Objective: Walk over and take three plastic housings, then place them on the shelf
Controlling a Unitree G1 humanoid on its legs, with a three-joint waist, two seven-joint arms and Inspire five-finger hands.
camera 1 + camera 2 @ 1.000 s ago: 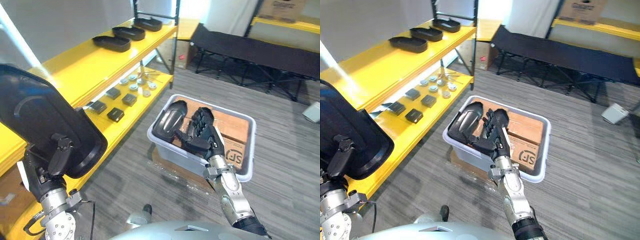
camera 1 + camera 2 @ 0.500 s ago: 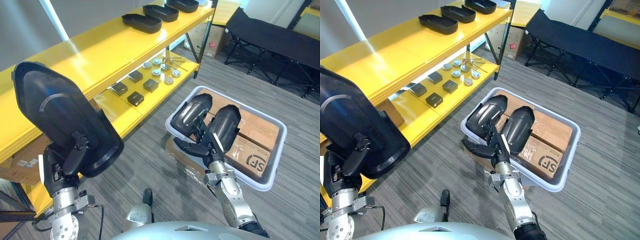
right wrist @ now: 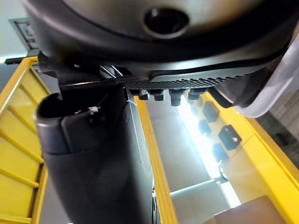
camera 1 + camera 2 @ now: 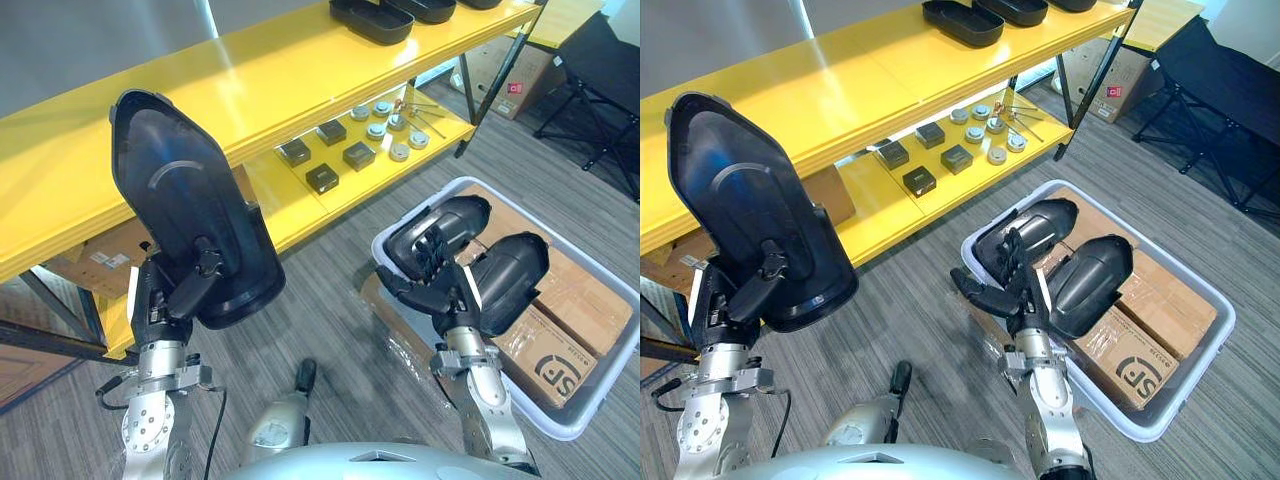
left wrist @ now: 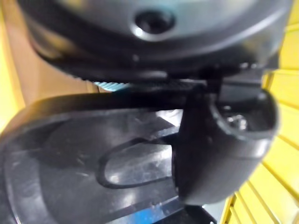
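Yellow shelf (image 4: 300, 60) boards run along the left, and the top board is bare on the near side of the laid housings (image 4: 375, 18) at its far end. That bare stretch looks the right target. To place well, I judge the arm should lift the piece clear of the board's front lip and tip it flat, hollow face up like its neighbours. It should let go only once the piece rests. Right of the shelf, a grey bin (image 4: 598, 398) on the floor holds two spare housings (image 4: 445, 225) lying on cardboard boxes (image 4: 575, 320).

The held housing (image 4: 185, 220) stands nearly upright, near the shelf's front edge. It is a black, glossy plastic shell, long and rounded, with its hollow side toward the camera and a curved rib inside. The left hand (image 4: 170, 305) is clamped on its lower rim, thumb across the inner face. The right hand (image 4: 435, 290) hovers before the bin, fingers loose and apart, holding nothing. Small black blocks (image 4: 322, 178) sit on the lower board.
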